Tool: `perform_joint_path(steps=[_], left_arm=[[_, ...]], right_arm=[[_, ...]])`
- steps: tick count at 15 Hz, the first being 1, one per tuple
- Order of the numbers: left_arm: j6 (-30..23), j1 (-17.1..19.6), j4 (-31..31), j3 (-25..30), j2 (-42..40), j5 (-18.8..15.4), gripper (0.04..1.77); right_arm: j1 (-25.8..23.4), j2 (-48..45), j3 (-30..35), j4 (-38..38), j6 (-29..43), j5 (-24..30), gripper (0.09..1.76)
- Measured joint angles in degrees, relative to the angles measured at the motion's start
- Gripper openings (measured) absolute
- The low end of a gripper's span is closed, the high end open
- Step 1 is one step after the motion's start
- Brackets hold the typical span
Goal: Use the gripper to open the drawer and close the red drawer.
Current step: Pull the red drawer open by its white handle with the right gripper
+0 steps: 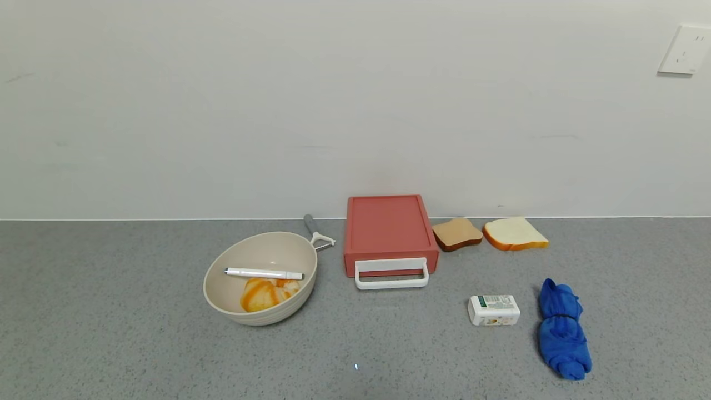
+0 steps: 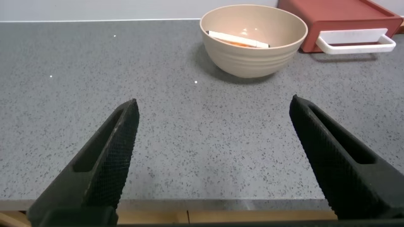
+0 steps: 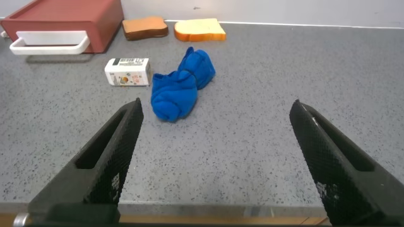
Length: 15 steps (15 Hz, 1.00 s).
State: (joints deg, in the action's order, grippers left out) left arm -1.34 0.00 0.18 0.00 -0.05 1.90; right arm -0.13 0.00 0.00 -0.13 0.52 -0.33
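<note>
From the head camera, a flat salmon-red plastic drawer box with a white loop handle sits shut against the wall on a grey speckled counter; a beige bowl holding a white pen lies to its left, two bread slices to its right, and a small white packet and a blue cloth nearer. From the left wrist camera, the left gripper hovers low at the counter's near edge, fingers spread wide, well apart from bowl and drawer; from the right wrist camera, the right gripper hangs likewise, fingers wide apart, holding nothing, the cloth and packet ahead.
</note>
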Motion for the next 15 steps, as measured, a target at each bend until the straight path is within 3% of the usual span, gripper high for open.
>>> perform_joint_path(steps=[3, 7, 15], left_arm=[[0.00, 0.00, 0.00, 0.00, 0.00, 0.00, 1.72], [0.02, 0.00, -0.02, 0.00, 0.00, -0.01, 1.72], [0.00, -0.02, -0.02, 0.00, 0.00, -0.01, 1.72]], right_arm=[[-0.05, 0.24, -2.19, 1.82, -0.17, 0.23, 1.71], [0.43, 6.53, -13.49, 5.21, -0.26, 0.33, 1.71], [6.19, 39.74, -40.16, 5.89, -0.12, 1.90, 1.71]])
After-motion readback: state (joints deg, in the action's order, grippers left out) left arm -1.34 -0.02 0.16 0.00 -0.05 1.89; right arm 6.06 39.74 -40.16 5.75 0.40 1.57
